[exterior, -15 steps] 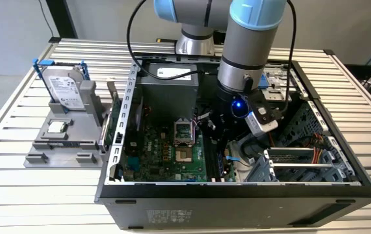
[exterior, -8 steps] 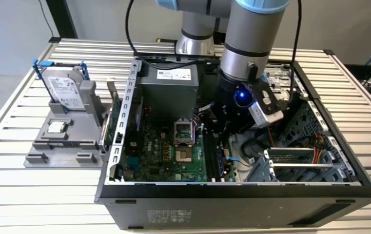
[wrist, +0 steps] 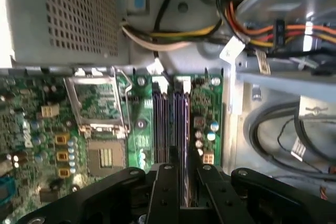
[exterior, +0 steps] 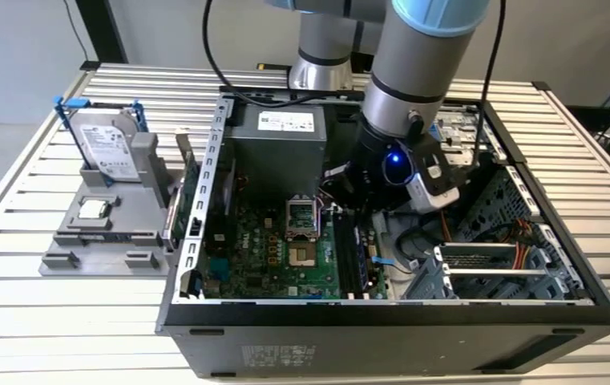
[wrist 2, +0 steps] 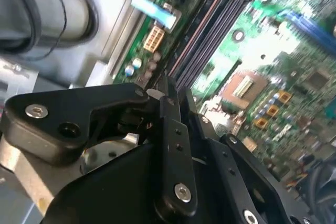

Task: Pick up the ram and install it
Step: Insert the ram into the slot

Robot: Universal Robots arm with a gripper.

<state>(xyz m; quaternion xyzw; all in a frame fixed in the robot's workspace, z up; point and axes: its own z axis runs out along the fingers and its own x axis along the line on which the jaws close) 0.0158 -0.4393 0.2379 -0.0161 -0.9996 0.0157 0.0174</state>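
My gripper [exterior: 374,215] is down inside the open computer case [exterior: 192,265], right over the memory slots [wrist: 169,119] beside the CPU socket [wrist: 102,129] on the green motherboard [exterior: 272,257]. In both wrist views its black linkage [wrist 2: 170,90] [wrist: 184,174] lines up with the long dark slots [wrist 2: 210,30]. A thin dark strip [exterior: 372,253] runs along the slots below the gripper. I cannot tell whether that strip is the ram or a slot wall. The linkage hides whatever lies between the gripper's tips.
A grey fixture [exterior: 90,241] at the exterior view's left carries a silver hard drive [exterior: 107,144] and a small square CPU chip [exterior: 93,209]. The power supply [exterior: 272,152], orange and yellow cables [wrist: 278,32] and a drive cage [exterior: 481,269] crowd the case around the slots.
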